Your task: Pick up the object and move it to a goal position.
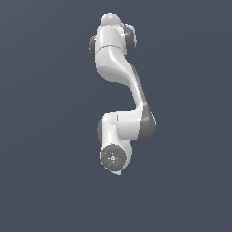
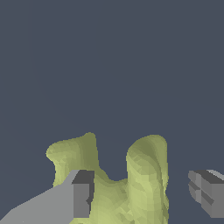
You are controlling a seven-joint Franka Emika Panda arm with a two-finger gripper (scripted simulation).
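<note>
The claw [image 2: 142, 197] is wide open and holds nothing. The yellow-green lumpy chunk [image 2: 127, 183] sits between its two gray fingers [image 2: 81, 194], close to one and apart from the other. Only the wrist view shows them. The exterior view shows just the white arm [image 1: 120, 113].

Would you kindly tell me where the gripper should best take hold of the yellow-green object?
Probably across one lobe of the yellow-green object, coming straight along the wrist view's line of sight: the notch splits it into two lobes, and the open gripper already straddles it.
</note>
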